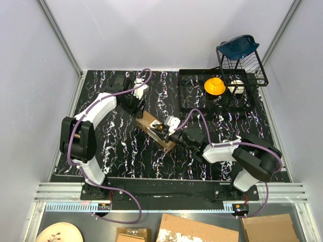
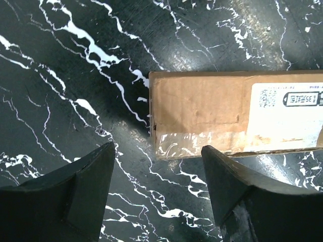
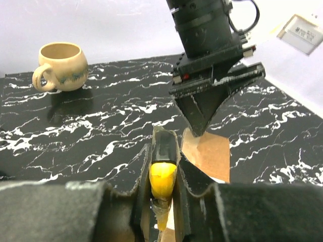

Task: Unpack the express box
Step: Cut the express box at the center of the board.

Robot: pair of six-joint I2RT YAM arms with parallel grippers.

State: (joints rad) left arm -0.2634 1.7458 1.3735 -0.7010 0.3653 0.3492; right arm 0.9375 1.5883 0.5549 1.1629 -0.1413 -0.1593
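My left gripper (image 2: 157,150) hangs wide open and empty over the 10 o'clock end of the small brown taped cardboard express box (image 2: 202,118), mid-table; my right gripper (image 3: 162,151) pinches a yellow-and-black utility knife (image 3: 162,176) at its 4 o'clock end; a beige ceramic mug (image 3: 60,65) stands well apart.

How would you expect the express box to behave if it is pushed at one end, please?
The express box is probably stiff: its cardboard edges look straight and clear tape seals its end. Lying flat on the smooth table, it would likely slide or pivot rather than tip. The glossy tape may be slippery.
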